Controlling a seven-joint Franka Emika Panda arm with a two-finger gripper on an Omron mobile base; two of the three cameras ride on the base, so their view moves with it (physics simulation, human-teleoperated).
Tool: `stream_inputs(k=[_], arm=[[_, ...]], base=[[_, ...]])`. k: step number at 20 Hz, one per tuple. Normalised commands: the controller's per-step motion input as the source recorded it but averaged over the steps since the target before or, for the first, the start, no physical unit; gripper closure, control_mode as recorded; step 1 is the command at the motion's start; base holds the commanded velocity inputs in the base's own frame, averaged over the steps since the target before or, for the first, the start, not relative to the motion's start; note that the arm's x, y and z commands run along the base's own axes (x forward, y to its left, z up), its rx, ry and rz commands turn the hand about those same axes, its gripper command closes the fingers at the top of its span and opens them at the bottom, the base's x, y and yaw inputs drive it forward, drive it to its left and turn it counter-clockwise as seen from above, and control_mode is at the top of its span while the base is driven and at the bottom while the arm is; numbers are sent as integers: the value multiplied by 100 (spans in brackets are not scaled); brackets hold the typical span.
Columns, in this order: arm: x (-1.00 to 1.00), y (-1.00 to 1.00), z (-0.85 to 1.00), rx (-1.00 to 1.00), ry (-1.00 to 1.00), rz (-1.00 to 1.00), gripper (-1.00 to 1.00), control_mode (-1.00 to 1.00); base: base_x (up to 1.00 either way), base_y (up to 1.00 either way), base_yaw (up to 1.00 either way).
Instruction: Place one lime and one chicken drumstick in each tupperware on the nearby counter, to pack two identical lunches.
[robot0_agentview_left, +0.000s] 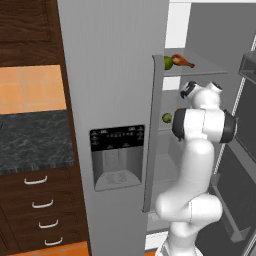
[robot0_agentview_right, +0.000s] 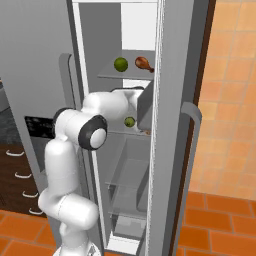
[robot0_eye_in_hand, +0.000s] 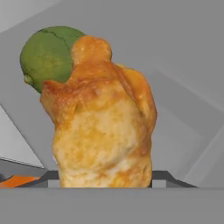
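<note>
Hand view: a chicken drumstick (robot0_eye_in_hand: 103, 127) looms very close, its plump end rising from between the fingertip positions at 6 o'clock, with a lime (robot0_eye_in_hand: 46, 57) just behind it at 11 o'clock on a grey fridge shelf (robot0_eye_in_hand: 183, 131). The fingertips show as dark grey pads, one on each side of the drumstick's base, but whether the gripper actually clamps it I cannot tell. From the right base view, the white arm (robot0_agentview_right: 80, 130) reaches into the open fridge, whose door edge (robot0_agentview_right: 167, 125) masks the hand. On the upper shelf (robot0_agentview_right: 131, 75) sit a second lime (robot0_agentview_right: 121, 64) and, at its 3 o'clock, another drumstick (robot0_agentview_right: 143, 63). Dark counter (robot0_agentview_left: 32, 140) lies well to the left.
</note>
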Motion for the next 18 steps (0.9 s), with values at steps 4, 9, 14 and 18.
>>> stream_inputs(k=[4,9,14,18], arm=[[-100,16,49,-1,-7,0,100,-100],[-100,51,21,-7,-6,0,100,-100],[-100,51,40,-6,-11,0,100,-100],[-100,31,43,-4,-13,0,100,-100]], base=[[0,0,0],[0,0,0],[0,0,0],[0,0,0]])
